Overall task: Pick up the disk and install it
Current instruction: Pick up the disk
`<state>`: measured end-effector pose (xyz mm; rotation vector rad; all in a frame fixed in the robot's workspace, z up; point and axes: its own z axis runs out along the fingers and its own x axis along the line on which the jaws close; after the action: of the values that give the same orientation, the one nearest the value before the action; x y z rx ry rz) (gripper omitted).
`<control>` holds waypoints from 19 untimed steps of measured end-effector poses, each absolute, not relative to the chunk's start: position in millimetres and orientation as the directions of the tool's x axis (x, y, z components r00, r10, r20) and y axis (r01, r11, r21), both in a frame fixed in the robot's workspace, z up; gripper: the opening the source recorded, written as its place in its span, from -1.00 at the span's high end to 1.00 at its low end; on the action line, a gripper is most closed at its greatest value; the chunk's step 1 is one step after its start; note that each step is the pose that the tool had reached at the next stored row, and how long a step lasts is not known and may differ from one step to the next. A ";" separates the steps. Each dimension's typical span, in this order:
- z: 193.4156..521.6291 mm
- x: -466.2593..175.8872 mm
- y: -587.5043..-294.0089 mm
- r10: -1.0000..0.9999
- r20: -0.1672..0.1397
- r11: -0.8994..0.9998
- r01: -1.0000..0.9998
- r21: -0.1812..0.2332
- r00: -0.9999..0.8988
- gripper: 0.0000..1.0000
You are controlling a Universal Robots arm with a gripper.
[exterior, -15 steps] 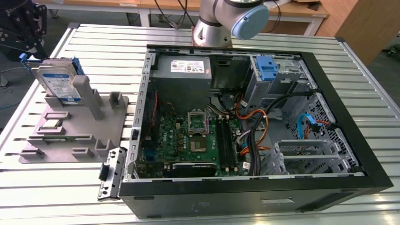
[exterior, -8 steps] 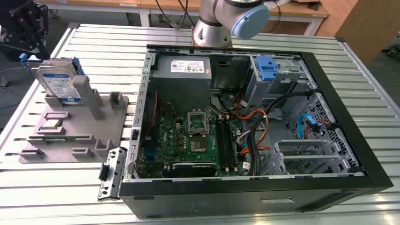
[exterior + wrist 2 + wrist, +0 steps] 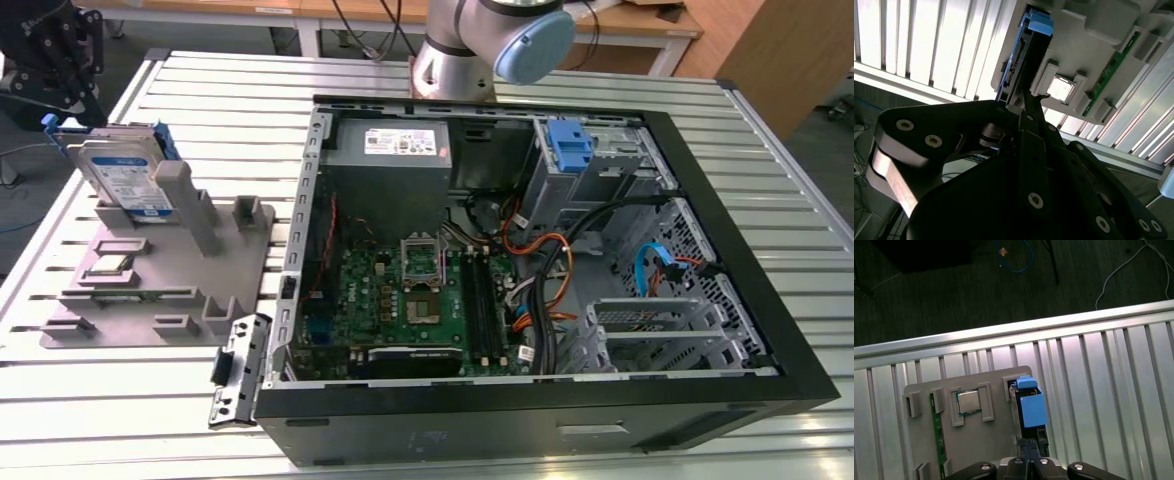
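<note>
Hand (image 3: 1030,460) at disk (image 3: 1031,409) upright in grey holder (image 3: 984,440); grip unclear, contact hidden by hand's body.

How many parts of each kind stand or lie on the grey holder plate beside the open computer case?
disk: 1
processor chip: 1
green memory stick: 1
Total: 3
</note>
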<state>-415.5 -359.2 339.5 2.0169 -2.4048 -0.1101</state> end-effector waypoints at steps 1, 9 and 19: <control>339.5 -415.5 -359.1 -0.984 -0.044 0.172 -0.984 0.054 -0.174 0.80; 339.4 -415.1 -359.1 -0.985 -0.044 0.162 -0.985 0.054 -0.164 0.80; 338.8 -414.6 -358.8 -0.988 -0.052 0.143 -0.988 0.055 -0.146 0.80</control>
<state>-414.6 -358.8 338.8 2.0550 -2.3772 -0.1194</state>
